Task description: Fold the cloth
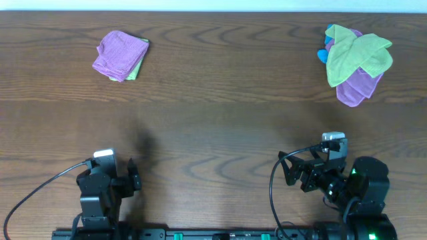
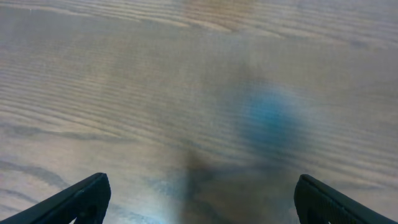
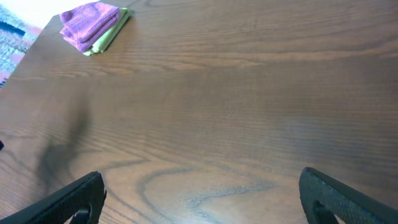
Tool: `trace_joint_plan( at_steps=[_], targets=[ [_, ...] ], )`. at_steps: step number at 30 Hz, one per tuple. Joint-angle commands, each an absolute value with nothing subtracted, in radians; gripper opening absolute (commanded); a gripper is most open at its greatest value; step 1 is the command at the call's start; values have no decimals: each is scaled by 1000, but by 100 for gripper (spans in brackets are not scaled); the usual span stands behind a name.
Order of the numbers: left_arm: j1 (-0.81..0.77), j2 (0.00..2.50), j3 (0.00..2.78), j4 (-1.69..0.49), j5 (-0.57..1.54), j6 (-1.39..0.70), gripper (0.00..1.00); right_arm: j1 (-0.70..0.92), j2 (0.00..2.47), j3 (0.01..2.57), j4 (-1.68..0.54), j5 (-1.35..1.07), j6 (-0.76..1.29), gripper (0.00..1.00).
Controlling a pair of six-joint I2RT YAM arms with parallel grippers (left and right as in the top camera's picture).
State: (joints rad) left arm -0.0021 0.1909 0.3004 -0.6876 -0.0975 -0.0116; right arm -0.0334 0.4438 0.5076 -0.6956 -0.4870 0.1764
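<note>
Overhead: table (image 1: 213,120) of dark wood grain, with both arms parked at its near edge. At the far left lies a folded stack (image 1: 120,57), a purple cloth on top and a green one showing beneath at its right side. At the far right lies a loose pile (image 1: 357,63): a crumpled green cloth (image 1: 357,55) spread over a purple cloth (image 1: 353,90), with a scrap of blue (image 1: 323,53) showing at the pile's left edge. The left gripper (image 1: 133,179) sits low on the left and the right gripper (image 1: 290,170) low on the right, both well apart from either heap. From this view I cannot tell how their jaws stand.

Left wrist: the left gripper (image 2: 199,208) has its two dark fingers (image 2: 81,199) at opposite bottom corners, spread wide with nothing between them. Below is blurred wood with a soft shadow and a hazy blue spot (image 2: 270,118); what that spot is cannot be told.

Right wrist: the right gripper (image 3: 202,205) is likewise spread wide and empty, its fingers (image 3: 342,199) at the bottom corners over bare wood. The folded stack (image 3: 93,25) shows in the upper left corner, near the table's edge (image 3: 28,53).
</note>
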Motion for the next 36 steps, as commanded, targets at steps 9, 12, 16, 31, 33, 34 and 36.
trace_joint_plan(
  at_steps=[9,12,16,31,33,34,36],
  targets=[
    [-1,89,242,-734,-112,19,96,-43,440,504,-696,-498,186,99],
    [0,72,238,-756,-116,20,95,-43,440,504,-696,-498,186,99],
    [0,47,234,-792,-124,23,95,-43,440,504,-696,-498,186,99],
    [-1,4,232,-886,-119,23,95,-43,440,504,-696,-498,186,99],
    [-1,4,232,-886,-119,23,95,-43,440,504,-696,-498,186,99],
    [-1,4,232,-886,-119,23,95,-43,440,504,-696,-498,186,99],
    [-1,4,232,-886,-119,23,95,-43,440,503,-696,-498,186,99]
  ],
)
